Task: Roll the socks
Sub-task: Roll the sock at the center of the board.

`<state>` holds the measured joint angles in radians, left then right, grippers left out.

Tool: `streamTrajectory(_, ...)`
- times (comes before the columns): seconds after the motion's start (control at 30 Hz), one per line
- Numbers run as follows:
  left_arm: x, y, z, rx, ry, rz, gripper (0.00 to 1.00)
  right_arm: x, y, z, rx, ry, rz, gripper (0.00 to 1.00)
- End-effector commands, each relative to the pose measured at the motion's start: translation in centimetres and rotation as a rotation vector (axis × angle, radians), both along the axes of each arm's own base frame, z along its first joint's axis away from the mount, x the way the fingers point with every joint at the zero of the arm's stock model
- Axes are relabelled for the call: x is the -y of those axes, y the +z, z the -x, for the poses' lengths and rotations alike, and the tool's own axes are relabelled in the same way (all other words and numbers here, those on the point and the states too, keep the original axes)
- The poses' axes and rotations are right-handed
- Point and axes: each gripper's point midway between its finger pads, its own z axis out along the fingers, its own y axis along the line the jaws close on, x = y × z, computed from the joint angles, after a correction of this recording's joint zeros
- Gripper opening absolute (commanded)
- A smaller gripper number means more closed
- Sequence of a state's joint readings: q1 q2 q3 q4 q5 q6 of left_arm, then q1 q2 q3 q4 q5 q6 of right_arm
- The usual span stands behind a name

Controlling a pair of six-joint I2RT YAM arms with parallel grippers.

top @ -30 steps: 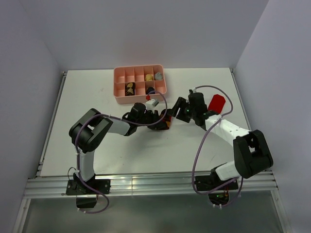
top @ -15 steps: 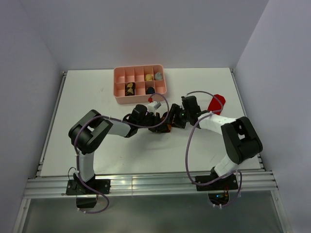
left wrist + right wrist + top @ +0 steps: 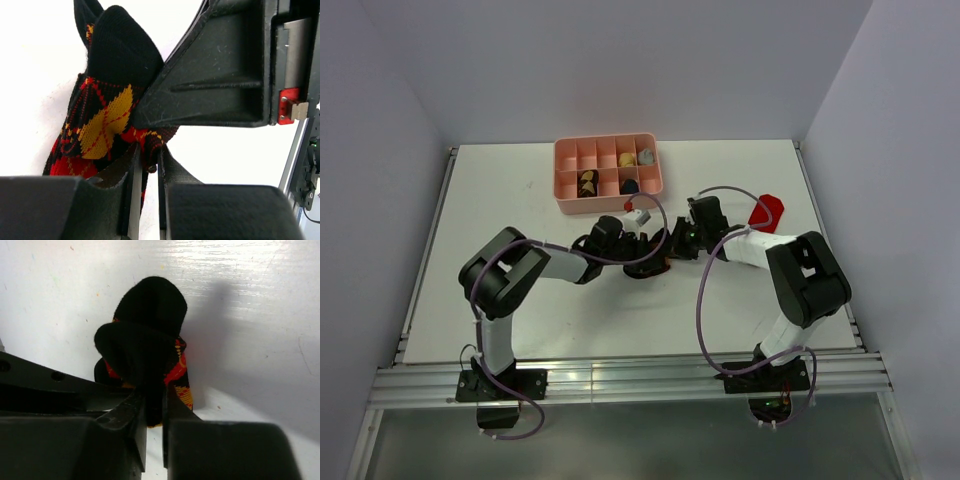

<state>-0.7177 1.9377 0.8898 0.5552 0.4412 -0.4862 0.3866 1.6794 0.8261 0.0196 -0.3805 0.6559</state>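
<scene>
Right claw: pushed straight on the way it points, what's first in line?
The argyle sock that the right claw is pinching; past it probably the white table, depth is unclear.

A white table (image 3: 570, 310) carries a pink tray (image 3: 575, 206), a red sock (image 3: 766, 212) and a black argyle sock (image 3: 102, 120).

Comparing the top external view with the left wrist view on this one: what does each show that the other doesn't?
Only the top external view shows the pink compartment tray with small items in it, the red sock lying apart at right, and both whole arms. Only the left wrist view shows the black argyle sock up close, yellow and red diamonds, pinched in the left end effector. Both show the right end effector close beside the left one at that sock on the white table.
</scene>
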Motion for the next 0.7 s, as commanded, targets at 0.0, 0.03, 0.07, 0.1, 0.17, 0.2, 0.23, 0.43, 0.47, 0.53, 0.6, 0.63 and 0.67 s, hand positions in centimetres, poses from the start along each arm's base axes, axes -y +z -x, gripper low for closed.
streamTrajectory(0.0,-1.4,-2.0,2.4,-0.056,-0.019,-0.088,0.13,0.0,-1.4,0.5,-0.02,0.024,0.034,0.07)
streamTrajectory(0.03,-1.6,-1.9,2.3,-0.054,-0.003,-0.092,0.19,0.1,-1.3,0.6,-0.014,0.024,0.04,0.04)
streamTrajectory(0.07,-1.9,-1.9,1.8,-0.058,0.044,-0.102,0.24,0.2,-1.2,0.5,-0.005,0.026,0.045,0.02)
streamTrajectory(0.1,-2.2,-1.8,1.8,-0.064,0.066,-0.105,0.28,0.3,-1.2,0.4,0.006,0.033,0.055,0.0)
streamTrajectory(0.17,-3.2,-1.4,1.3,-0.066,0.147,-0.111,0.36,0.7,-1.2,0.7,0.001,0.031,0.077,0.0)
streamTrajectory(0.2,-3.7,-1.0,1.6,-0.067,0.166,-0.109,0.42,0.8,-1.0,0.6,0.009,0.036,0.085,0.0)
streamTrajectory(0.23,-4.1,-0.7,1.6,-0.076,0.197,-0.103,0.46,0.9,-0.9,0.7,0.013,0.039,0.087,0.0)
streamTrajectory(0.43,-6.5,0.3,1.4,-0.071,0.328,-0.104,0.52,0.8,0.0,0.3,0.05,0.057,0.093,0.0)
streamTrajectory(0.47,-6.6,0.0,1.4,-0.076,0.333,-0.115,0.5,0.8,0.1,0.3,0.053,0.061,0.096,0.0)
streamTrajectory(0.53,-6.6,-1.1,0.9,-0.104,0.346,-0.149,0.43,0.8,0.3,0.3,0.066,0.071,0.108,0.0)
streamTrajectory(0.6,-6.6,-1.6,0.5,-0.115,0.362,-0.156,0.38,1.0,0.4,0.0,0.081,0.071,0.137,0.0)
streamTrajectory(0.63,-6.7,-1.7,0.3,-0.118,0.379,-0.157,0.35,1.1,0.3,0.2,0.074,0.071,0.155,0.0)
streamTrajectory(0.67,-6.8,-1.7,0.2,-0.122,0.384,-0.157,0.33,1.1,0.4,0.2,0.082,0.076,0.173,0.0)
